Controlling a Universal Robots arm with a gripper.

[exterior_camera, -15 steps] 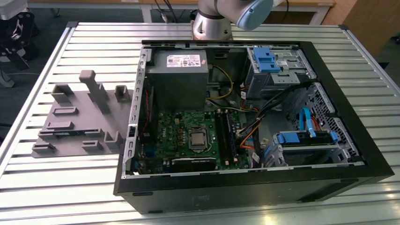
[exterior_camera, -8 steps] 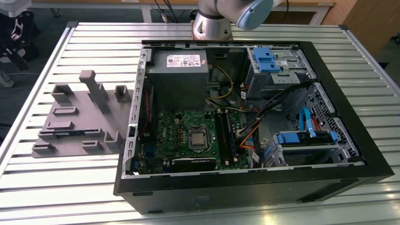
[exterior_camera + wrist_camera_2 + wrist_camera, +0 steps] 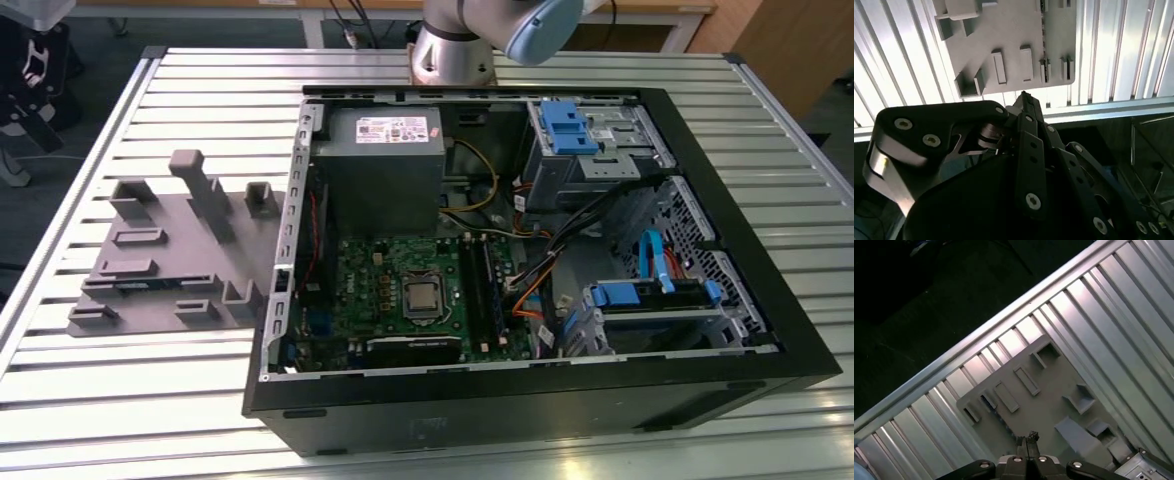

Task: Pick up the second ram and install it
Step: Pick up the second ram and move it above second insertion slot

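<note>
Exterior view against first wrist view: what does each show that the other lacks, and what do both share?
Exterior view: the open computer case with its motherboard, power supply and blue drive-bay clips, plus the arm's base. First wrist view: the gripper, closed, and dark floor past the table edge. Both: the grey fixture plate on the slatted table.

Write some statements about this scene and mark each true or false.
The computer case lies open on the slatted table. True.
The grey holder lies inside the case. False: it lies on the table, at the exterior view's left of the case.
The gripper is shut. True.
The gripper is down inside the case. False: it hangs by the grey holder, outside the case.
A fan covers the processor. False: the processor's metal top is bare.
</note>
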